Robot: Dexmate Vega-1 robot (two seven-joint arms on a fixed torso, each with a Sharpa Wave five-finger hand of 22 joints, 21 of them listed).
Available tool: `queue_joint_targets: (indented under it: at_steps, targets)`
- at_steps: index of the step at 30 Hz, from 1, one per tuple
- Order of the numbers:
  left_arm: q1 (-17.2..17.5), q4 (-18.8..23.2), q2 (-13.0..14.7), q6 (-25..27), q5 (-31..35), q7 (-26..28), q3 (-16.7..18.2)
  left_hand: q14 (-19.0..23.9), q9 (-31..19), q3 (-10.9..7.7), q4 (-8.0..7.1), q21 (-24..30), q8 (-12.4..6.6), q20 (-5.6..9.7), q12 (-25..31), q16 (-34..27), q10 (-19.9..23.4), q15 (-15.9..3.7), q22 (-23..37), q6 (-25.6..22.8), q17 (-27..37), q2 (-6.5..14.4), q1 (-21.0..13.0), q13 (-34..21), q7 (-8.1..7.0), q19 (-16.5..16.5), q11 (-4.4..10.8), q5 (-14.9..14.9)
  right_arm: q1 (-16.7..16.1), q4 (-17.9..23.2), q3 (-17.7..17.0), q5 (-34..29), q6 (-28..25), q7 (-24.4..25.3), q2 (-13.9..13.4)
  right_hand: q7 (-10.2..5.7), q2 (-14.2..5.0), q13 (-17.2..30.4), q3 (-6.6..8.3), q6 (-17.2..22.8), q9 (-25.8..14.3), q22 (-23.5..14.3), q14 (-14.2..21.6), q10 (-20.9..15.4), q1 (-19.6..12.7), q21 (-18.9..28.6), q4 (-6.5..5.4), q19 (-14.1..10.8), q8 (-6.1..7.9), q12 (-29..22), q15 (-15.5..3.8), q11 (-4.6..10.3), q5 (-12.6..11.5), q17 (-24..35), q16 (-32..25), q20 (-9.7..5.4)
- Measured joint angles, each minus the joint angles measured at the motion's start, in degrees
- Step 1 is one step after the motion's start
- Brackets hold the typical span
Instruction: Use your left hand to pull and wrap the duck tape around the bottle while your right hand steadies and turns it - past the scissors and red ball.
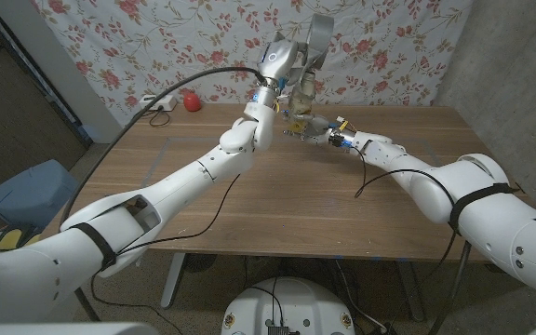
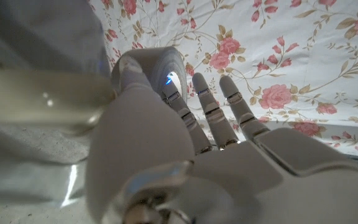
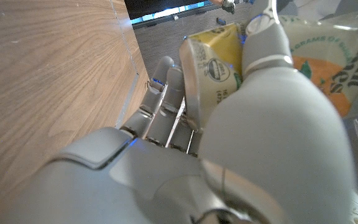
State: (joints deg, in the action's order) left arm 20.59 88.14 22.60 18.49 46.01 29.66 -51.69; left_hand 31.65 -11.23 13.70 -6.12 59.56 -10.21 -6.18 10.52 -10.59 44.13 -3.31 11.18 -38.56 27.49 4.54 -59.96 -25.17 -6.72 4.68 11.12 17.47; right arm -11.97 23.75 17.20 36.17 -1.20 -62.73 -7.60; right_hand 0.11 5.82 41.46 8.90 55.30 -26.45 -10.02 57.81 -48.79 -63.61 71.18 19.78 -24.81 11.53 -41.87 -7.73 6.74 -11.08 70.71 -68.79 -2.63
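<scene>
I've got the bottle [image 1: 302, 100] up off the table [image 1: 277, 205], upper middle of frame, held in the right hand [image 1: 319, 127]. In the right wrist view the fingers [image 3: 160, 93] curl round its yellow-labelled body [image 3: 213, 68], so that hand is clamped on it. Bottle's long axis runs roughly upright, tipped a bit; hard to say which way from here.

Left hand [image 1: 279, 58] sits just above and left of the bottle, w/ the tape roll [image 1: 319, 37] at its top. In the left wrist view the thumb side looks pressed on the grey roll [image 2: 151, 65] while the other fingers [image 2: 213, 106] stand straight and apart. I'd call it holding the roll, though the contact itself is partly hidden. Can't see a free tape strip between roll and bottle.

So the roll lies right above the bottle and the left hand is the nearer one to it; the wrap, I judge, has to go round the bottle's upright axis.

Room: plenty of bare table below and toward frame bottom. Red ball [image 1: 192, 101] is at the far table edge, upper left, well apart. Scissors I can't make out. Cloth backdrop [image 1: 156, 37] close behind the hands.
</scene>
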Motion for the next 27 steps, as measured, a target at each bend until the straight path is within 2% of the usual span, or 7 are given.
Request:
queue_joint_targets:
  at_steps: [3,5,6,8,11,21,27]
  targets:
    - [-0.2,1.0,0.6,1.2,0.0,-5.8,-0.2,-7.5,0.3,3.07,-1.65,-1.5,0.53,-2.05,-0.2,0.2,-9.5,0.57,0.0,11.3,-2.4,-1.9,4.6,2.4,2.25,-3.7,-2.34,1.5,0.0,-0.2,-1.4,-0.2,0.2,0.3,-0.3,0.39,0.00,0.1,0.15,0.4,0.0,0.0,0.0,0.0,0.0,0.0,0.14,0.0,0.00,-0.3,0.00,0.00,0.0,0.0,-0.2,0.00]
    - [-0.2,1.0,0.6,1.9,-0.1,-8.8,-0.2,-11.6,0.3,4.06,-2.33,-2.4,0.53,-3.36,-0.2,0.2,-14.5,0.79,0.0,17.5,-3.9,-2.7,7.1,3.7,4.05,-5.7,-4.67,2.3,0.0,-0.4,-2.2,-0.2,0.2,0.3,-0.4,0.39,0.00,0.1,0.15,0.4,0.0,0.0,0.0,0.0,0.0,0.0,0.14,0.0,0.00,-0.5,0.00,0.00,0.0,0.0,-0.3,0.00]
    - [-1.1,5.1,2.7,2.4,-0.2,-11.7,-0.5,-13.5,0.4,4.47,-2.50,-2.9,0.53,-4.00,-0.2,0.2,-16.8,0.86,0.0,19.9,-4.5,-3.1,8.0,4.3,4.79,-6.6,-5.95,2.4,0.0,-0.5,-2.9,-0.7,1.0,1.5,-0.5,0.39,0.00,0.1,0.15,0.4,0.0,0.0,0.0,0.0,0.0,0.0,0.14,0.0,0.00,-0.5,0.00,0.00,0.0,-0.1,-0.3,0.01]
    - [-1.4,6.1,3.1,3.1,-0.4,-15.2,-0.5,-17.2,0.6,4.81,-2.70,-4.0,0.50,-4.91,-0.2,0.2,-20.9,1.24,0.0,24.1,-5.7,-2.4,8.9,5.4,6.43,-8.7,-8.46,2.7,0.0,-0.9,-3.8,-0.8,1.2,1.7,-0.6,0.39,0.00,0.1,0.15,0.4,0.0,0.0,0.0,0.0,0.0,0.0,0.14,0.0,0.00,-0.5,0.00,0.00,0.0,-0.1,-0.4,0.01]
    - [-1.7,6.9,3.6,4.2,-0.7,-21.2,-0.6,-20.5,0.8,5.02,-2.66,-5.1,0.50,-5.79,-0.2,0.2,-24.8,2.78,0.0,28.1,-6.8,-1.7,9.6,6.4,8.03,-10.3,-10.29,3.1,0.1,-1.5,-5.0,-1.0,1.4,1.8,-0.6,0.40,0.00,0.1,0.15,0.4,0.0,0.0,0.0,0.0,0.0,0.0,0.14,0.0,-0.01,-0.5,0.00,0.00,0.0,-0.1,-0.4,0.01]
    - [-4.1,10.6,5.0,8.2,-0.9,-38.3,-1.4,-30.7,0.7,5.30,-2.49,-8.1,0.56,-5.88,-0.2,0.2,-37.6,9.31,0.2,38.0,-9.7,-1.1,10.9,9.2,11.46,-14.4,-15.96,4.4,1.0,-3.4,-8.5,-1.6,3.1,1.0,-0.4,0.43,0.00,0.1,0.14,0.4,0.0,0.0,0.4,0.0,0.0,0.0,0.13,0.0,-0.06,-0.7,-0.34,-0.01,0.1,-0.3,-0.4,0.01]
    - [-5.8,12.1,5.4,10.7,-0.4,-46.2,-2.4,-33.6,0.7,5.29,-2.51,-9.0,0.56,-5.88,-0.2,0.2,-40.4,10.98,0.2,40.8,-10.3,-0.3,11.7,9.7,12.11,-14.4,-17.15,5.1,1.2,-3.9,-9.9,-2.2,3.7,0.5,-0.4,0.50,0.00,-0.1,0.14,0.5,0.0,0.0,0.3,0.0,0.0,0.0,0.12,0.0,-0.06,-0.7,-0.46,-0.01,0.1,-0.3,-0.4,0.01]
